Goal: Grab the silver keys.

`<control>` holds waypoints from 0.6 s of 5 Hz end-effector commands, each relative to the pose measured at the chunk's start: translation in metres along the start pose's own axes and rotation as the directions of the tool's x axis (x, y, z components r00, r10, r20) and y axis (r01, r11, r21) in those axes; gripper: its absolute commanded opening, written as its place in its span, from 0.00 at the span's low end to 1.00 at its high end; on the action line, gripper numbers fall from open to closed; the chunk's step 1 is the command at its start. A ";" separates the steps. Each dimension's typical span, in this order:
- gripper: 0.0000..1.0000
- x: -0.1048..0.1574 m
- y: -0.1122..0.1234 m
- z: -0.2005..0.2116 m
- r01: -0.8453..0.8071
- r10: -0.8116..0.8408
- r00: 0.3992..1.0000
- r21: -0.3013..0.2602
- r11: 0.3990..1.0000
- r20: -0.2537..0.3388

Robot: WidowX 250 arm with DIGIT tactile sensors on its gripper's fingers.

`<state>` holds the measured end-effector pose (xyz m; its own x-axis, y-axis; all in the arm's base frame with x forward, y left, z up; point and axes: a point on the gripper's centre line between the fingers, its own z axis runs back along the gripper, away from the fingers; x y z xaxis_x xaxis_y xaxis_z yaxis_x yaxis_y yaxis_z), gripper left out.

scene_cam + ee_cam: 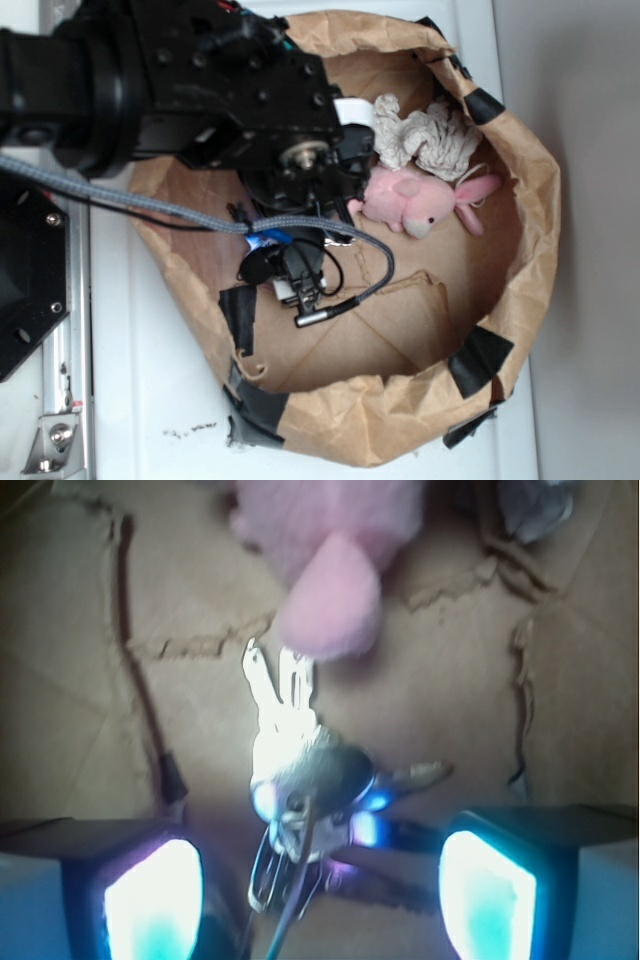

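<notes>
The gripper (315, 880) is open, jaws either side of the silver keys (300, 770), which lie on the brown paper (80, 680) just near of the pink plush toy (325, 580). Expect hard, slippery, loosely jointed metal; grip across the clustered heads at the ring.

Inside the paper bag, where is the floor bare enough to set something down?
Bare: brown paper bag floor right of and below the black gripper, toward the taped rim. Crowded: upper part, with pink plush toy, white rag, and silver keys between the fingers.
</notes>
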<state>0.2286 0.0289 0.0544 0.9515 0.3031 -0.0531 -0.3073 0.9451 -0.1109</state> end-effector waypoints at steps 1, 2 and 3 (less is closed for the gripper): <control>1.00 0.005 -0.001 0.013 0.002 -0.002 0.998 0.003 1.000 0.056; 0.00 0.008 -0.007 0.008 -0.018 0.018 0.999 0.004 1.000 0.042; 0.00 0.012 -0.012 0.003 -0.017 0.016 0.999 0.009 1.000 0.049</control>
<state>0.2352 0.0218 0.0478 0.9399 0.3377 -0.0510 -0.3411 0.9355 -0.0918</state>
